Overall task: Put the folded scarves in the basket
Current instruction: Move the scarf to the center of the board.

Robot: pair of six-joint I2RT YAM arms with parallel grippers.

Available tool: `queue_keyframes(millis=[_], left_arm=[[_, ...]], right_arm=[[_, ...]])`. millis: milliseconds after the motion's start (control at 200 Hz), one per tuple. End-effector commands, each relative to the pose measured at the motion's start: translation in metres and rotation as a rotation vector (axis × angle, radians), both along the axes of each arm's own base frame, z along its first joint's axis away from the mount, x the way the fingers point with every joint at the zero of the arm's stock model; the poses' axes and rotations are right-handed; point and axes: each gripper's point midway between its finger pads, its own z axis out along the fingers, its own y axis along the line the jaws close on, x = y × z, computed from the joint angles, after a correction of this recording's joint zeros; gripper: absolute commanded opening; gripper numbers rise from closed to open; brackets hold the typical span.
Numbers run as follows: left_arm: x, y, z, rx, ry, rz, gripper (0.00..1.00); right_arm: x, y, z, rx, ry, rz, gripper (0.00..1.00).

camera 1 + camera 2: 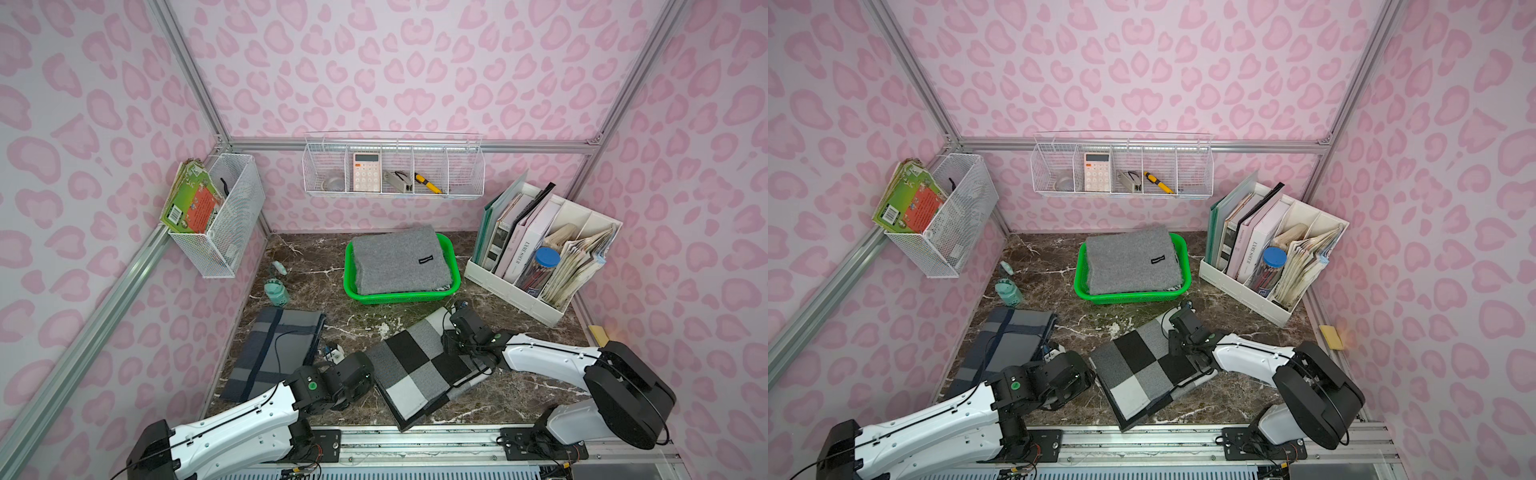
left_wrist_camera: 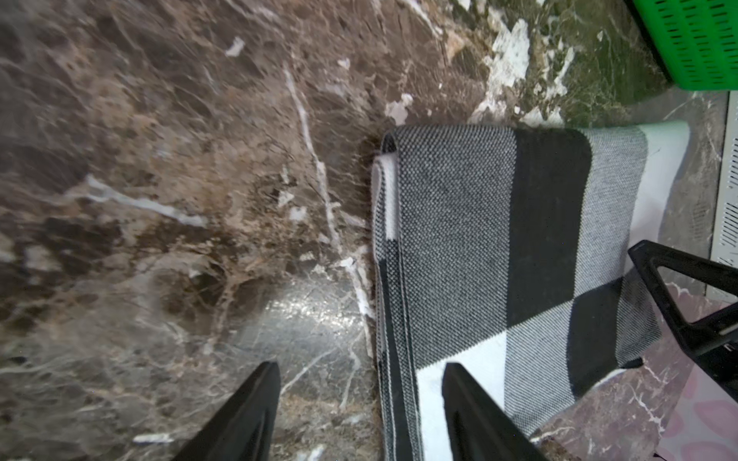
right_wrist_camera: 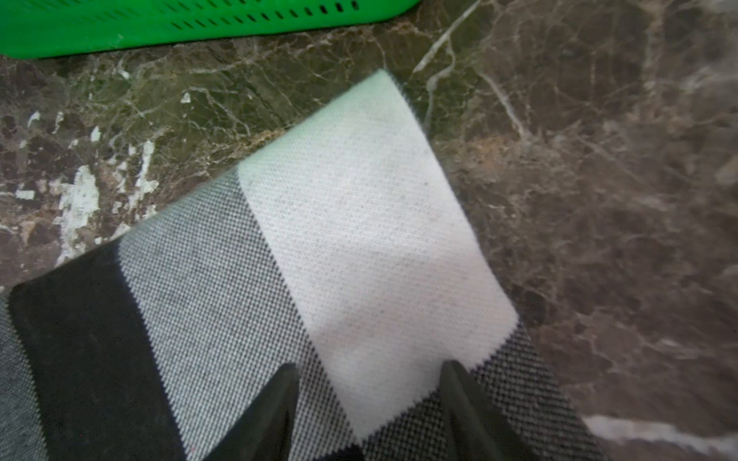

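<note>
Item: checked scarf — I am hovering my left gripper and right gripper at its edges, both spread; next step, likely — closing the left one.

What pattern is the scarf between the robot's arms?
Scarf: black, grey and white checks; clearest in a top view.

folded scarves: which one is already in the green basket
The plain grey scarf with the black label: it lies in the green basket. The black-and-white checked scarf and the blue-grey plaid scarf both lie on the marble table outside it.
</note>
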Motion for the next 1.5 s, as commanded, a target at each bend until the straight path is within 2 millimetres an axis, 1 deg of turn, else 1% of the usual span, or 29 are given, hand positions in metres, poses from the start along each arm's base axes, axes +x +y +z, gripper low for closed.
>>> queue_keyframes(millis=[0, 120, 270, 350, 410, 500, 630, 670, 770, 875, 940, 1035, 1140, 1210, 1300, 1375, 1495], left_arm=[[0.007, -0.023, 0.000, -0.068, -0.013, 0.005, 0.64], [0.009, -0.035, -0.012, -0.072, 0.014, 0.016, 0.58], [0.013, -0.043, -0.023, -0.019, 0.049, 0.019, 0.57], [0.016, -0.040, -0.030, 0.029, 0.064, 0.042, 0.56], [0.019, -0.038, -0.032, 0.061, 0.062, 0.053, 0.56], [0.027, -0.031, -0.034, 0.090, 0.055, 0.074, 0.57], [0.042, -0.021, -0.038, 0.065, 0.067, 0.101, 0.58], [0.048, -0.018, -0.035, 0.071, 0.055, 0.104, 0.59], [0.065, -0.017, -0.025, 0.087, 0.018, 0.074, 0.61], [0.080, -0.010, -0.015, 0.098, 0.018, 0.068, 0.62], [0.087, -0.002, -0.009, 0.093, 0.010, 0.082, 0.62], [0.090, 0.011, 0.003, 0.092, -0.006, 0.096, 0.62], [0.083, 0.022, 0.015, 0.104, -0.024, 0.092, 0.64], [0.074, 0.026, 0.018, 0.097, -0.025, 0.077, 0.67], [0.061, 0.025, 0.016, 0.060, -0.009, 0.040, 0.70], [0.051, 0.022, 0.010, 0.034, 0.017, -0.003, 0.73], [0.037, 0.020, -0.004, 0.029, 0.070, -0.048, 0.75]], right_arm=[[-0.001, -0.004, -0.004, 0.007, 0.002, 0.005, 0.60], [-0.008, -0.012, -0.013, -0.005, 0.023, -0.004, 0.59], [-0.022, -0.021, -0.022, 0.004, 0.048, -0.018, 0.58], [-0.032, -0.027, -0.024, 0.013, 0.060, -0.022, 0.58], [-0.040, -0.030, -0.025, 0.027, 0.066, -0.025, 0.58], [-0.057, -0.032, -0.028, 0.044, 0.084, -0.018, 0.58], [-0.086, -0.024, -0.030, 0.075, 0.113, 0.006, 0.59], [-0.095, -0.020, -0.030, 0.088, 0.119, 0.017, 0.59], [-0.116, -0.002, -0.027, 0.136, 0.136, 0.070, 0.60], [-0.127, 0.011, -0.019, 0.144, 0.128, 0.088, 0.61], [-0.127, 0.015, -0.008, 0.142, 0.098, 0.086, 0.62], [-0.123, 0.017, 0.007, 0.161, 0.055, 0.079, 0.64], [-0.112, 0.011, 0.025, 0.173, -0.027, 0.059, 0.67], [-0.105, 0.006, 0.038, 0.186, -0.078, 0.053, 0.70], [-0.092, -0.004, 0.051, 0.215, -0.110, 0.039, 0.75], [-0.080, -0.014, 0.056, 0.257, -0.122, 0.022, 0.77], [-0.067, -0.025, 0.057, 0.355, -0.118, 0.019, 0.81]])
